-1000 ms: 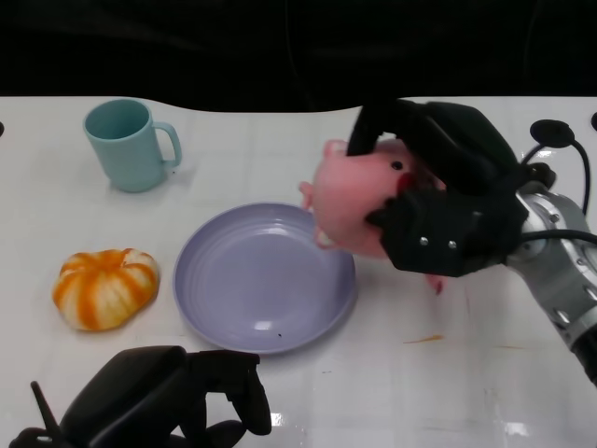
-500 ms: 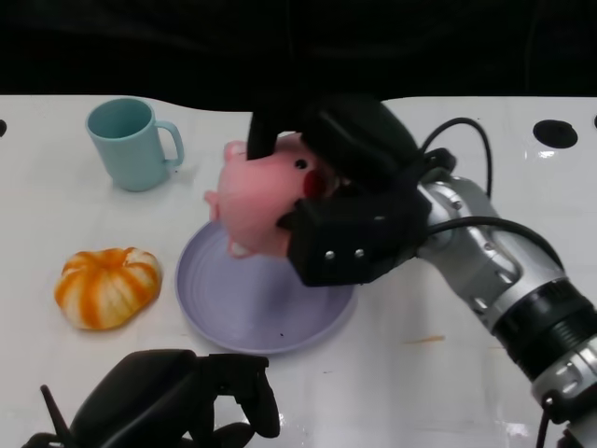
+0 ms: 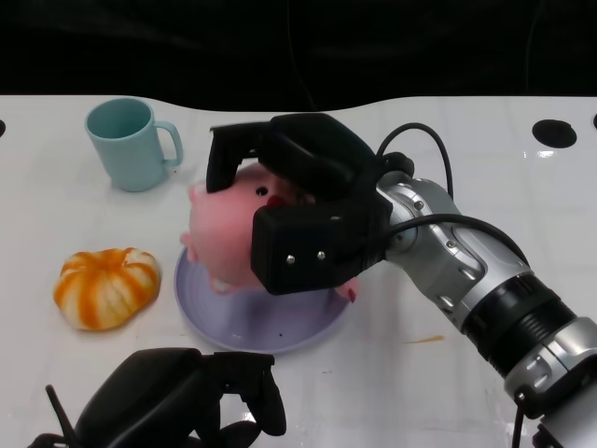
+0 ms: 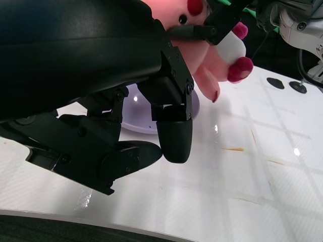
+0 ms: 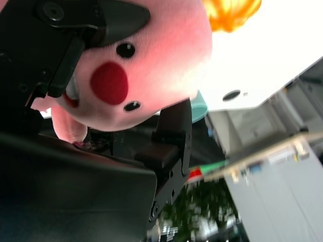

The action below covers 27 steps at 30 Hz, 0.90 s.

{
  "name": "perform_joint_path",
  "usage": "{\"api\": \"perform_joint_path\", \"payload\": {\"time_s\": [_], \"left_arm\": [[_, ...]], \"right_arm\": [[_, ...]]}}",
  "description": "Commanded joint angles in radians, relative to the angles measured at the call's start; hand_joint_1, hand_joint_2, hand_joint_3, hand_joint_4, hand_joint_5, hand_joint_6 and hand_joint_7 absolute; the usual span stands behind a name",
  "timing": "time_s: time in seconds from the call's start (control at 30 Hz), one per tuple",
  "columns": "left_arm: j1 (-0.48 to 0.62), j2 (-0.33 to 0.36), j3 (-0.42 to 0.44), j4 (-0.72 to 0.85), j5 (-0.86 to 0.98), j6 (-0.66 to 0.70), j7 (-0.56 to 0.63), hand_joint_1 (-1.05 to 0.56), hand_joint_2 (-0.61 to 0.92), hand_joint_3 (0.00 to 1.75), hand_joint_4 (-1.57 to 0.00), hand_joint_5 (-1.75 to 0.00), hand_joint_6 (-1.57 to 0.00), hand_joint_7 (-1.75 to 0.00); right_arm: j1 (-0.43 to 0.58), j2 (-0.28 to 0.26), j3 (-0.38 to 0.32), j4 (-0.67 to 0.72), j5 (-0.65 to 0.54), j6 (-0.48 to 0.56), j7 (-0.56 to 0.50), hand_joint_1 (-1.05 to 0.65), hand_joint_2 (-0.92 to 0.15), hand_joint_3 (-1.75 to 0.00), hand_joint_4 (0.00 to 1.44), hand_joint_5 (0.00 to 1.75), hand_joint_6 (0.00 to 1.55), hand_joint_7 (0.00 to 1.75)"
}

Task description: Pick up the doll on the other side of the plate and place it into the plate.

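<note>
Pink doll gripped in right hand, fingers closed round it, above purple plate. Left hand curled, holding nothing.

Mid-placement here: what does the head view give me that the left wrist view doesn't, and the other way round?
Only the head view shows the teal mug, the orange pumpkin and the whole front edge of the purple plate with the right hand gripping the pink doll above it. Only the left wrist view shows the doll's dark pink feet hanging clear of the table. Both show the doll, part of the plate, and the left hand holding nothing near the table's front.
</note>
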Motion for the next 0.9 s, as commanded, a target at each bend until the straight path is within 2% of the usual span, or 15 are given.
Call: {"api": "perform_joint_path", "payload": {"time_s": [0.03, 0.07, 0.1, 0.2, 0.3, 0.47, 0.7, 0.9], "left_arm": [[0.002, 0.006, 0.005, -0.009, -0.001, 0.003, -0.001, -0.20, 0.70, 0.69, -0.74, -1.40, -0.78, -1.08], [0.003, 0.006, 0.006, -0.009, -0.001, 0.002, -0.001, -0.20, 0.70, 0.70, -0.75, -1.40, -0.79, -1.08], [0.003, 0.006, 0.006, -0.010, -0.001, 0.004, -0.003, -0.20, 0.70, 0.70, -0.75, -1.40, -0.78, -1.08], [0.003, 0.007, 0.009, -0.010, -0.005, 0.008, -0.006, -0.20, 0.70, 0.70, -0.74, -1.40, -0.78, -1.08], [0.002, 0.010, 0.013, -0.001, -0.012, 0.001, -0.003, -0.20, 0.70, 0.70, -0.74, -1.40, -0.78, -1.08], [0.000, 0.012, 0.013, 0.001, -0.010, -0.001, -0.001, -0.20, 0.70, 0.70, -0.74, -1.42, -0.77, -1.09], [0.000, 0.013, 0.012, -0.004, -0.008, 0.004, -0.004, -0.19, 0.71, 0.69, -0.73, -1.44, -0.77, -1.09], [-0.003, 0.012, 0.012, 0.000, -0.011, 0.006, -0.005, -0.20, 0.71, 0.68, -0.73, -1.42, -0.77, -1.09]], "right_arm": [[-0.042, -0.034, 0.025, -0.042, -0.010, 0.030, 0.103, -0.53, -0.85, -0.18, 0.48, 0.57, 0.58, 0.10], [-0.044, -0.042, 0.031, -0.059, -0.014, 0.047, 0.142, -0.59, -0.89, -0.13, 0.36, 0.43, 0.46, 0.04], [-0.046, -0.049, 0.037, -0.074, -0.018, 0.061, 0.174, -0.63, -0.91, -0.12, 0.30, 0.38, 0.40, 0.02], [-0.049, -0.067, 0.048, -0.106, -0.022, 0.084, 0.246, -0.73, -0.92, -0.10, 0.15, 0.28, 0.26, 0.00], [-0.051, -0.085, 0.051, -0.132, -0.019, 0.094, 0.308, -0.81, -0.92, -0.10, 0.08, 0.25, 0.20, 0.00], [-0.049, -0.108, 0.051, -0.162, -0.019, 0.101, 0.362, -0.87, -0.92, -0.10, 0.02, 0.24, 0.16, 0.00], [-0.031, -0.131, 0.042, -0.208, -0.011, 0.089, 0.362, -0.91, -0.92, -0.12, 0.00, 0.24, 0.11, 0.00], [0.000, -0.178, 0.015, -0.294, 0.013, 0.079, 0.372, -0.93, -0.92, -0.17, 0.00, 0.25, 0.08, 0.00]]}}
